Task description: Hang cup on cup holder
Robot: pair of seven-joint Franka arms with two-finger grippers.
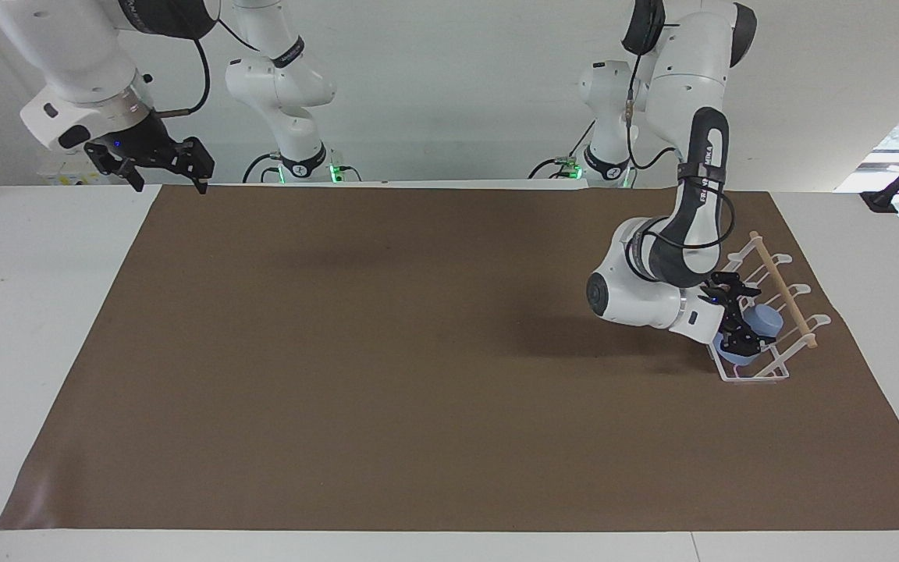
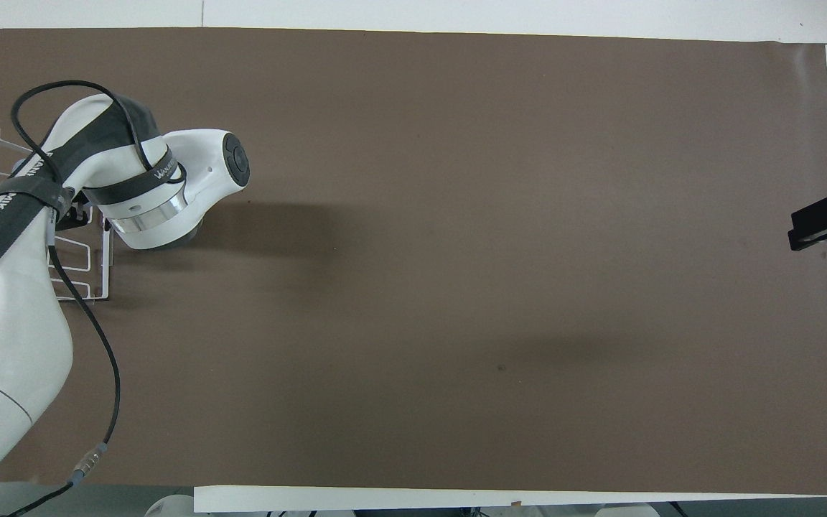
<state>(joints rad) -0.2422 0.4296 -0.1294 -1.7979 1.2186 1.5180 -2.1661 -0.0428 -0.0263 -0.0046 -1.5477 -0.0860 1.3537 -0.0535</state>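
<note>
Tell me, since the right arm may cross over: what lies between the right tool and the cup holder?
Bare brown mat, then the left arm's wrist beside the cup holder, plain in the facing view. The right tool waits at its own end; the left tool is at the cup holder.
</note>
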